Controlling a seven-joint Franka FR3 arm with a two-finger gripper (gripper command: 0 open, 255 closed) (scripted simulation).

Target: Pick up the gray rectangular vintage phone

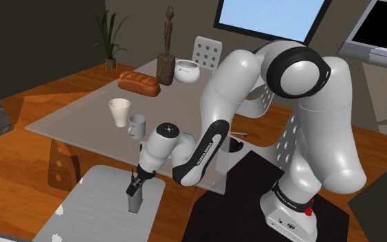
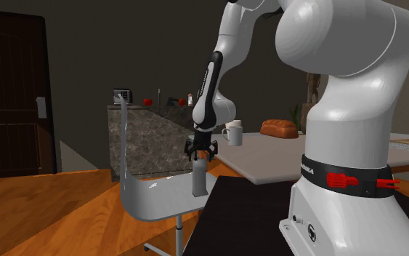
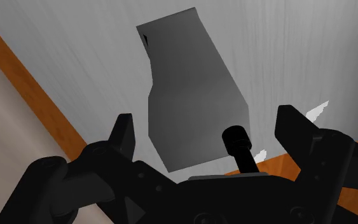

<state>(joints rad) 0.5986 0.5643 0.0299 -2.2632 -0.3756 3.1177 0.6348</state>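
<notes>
Jaws hang open at the lower left of the shoulder view, pointing down over the dark grey rectangular block of a phone [image 1: 136, 201]. The phone stands upright on the pale grey seat of a chair [image 1: 95, 206]. The white arm [image 1: 226, 82] reaches down to it from the middle of the frame, past the near edge of the translucent grey counter [image 1: 75, 117]. From this angle the jaws seem to sit at the phone's top end, but whether they touch it cannot be told.

In the second exterior view the phone [image 2: 200, 183] is at the middle of the frame, upright, with its foot on the chair seat [image 2: 152, 204]. The jaws are directly above it and around its top.

In the wrist view the two black fingers [image 3: 123, 137] stand apart at the lower left and lower right. The phone [image 3: 193, 95] runs up the middle between them. A strip of grey seat [image 3: 75, 57] shows on each side of it, so neither finger touches it. A short black stub [image 3: 234, 137] at its near end is probably its antenna.

By my reading, the approach and the lining-up are done. Closing on the phone and lifting it off the seat are left.
</notes>
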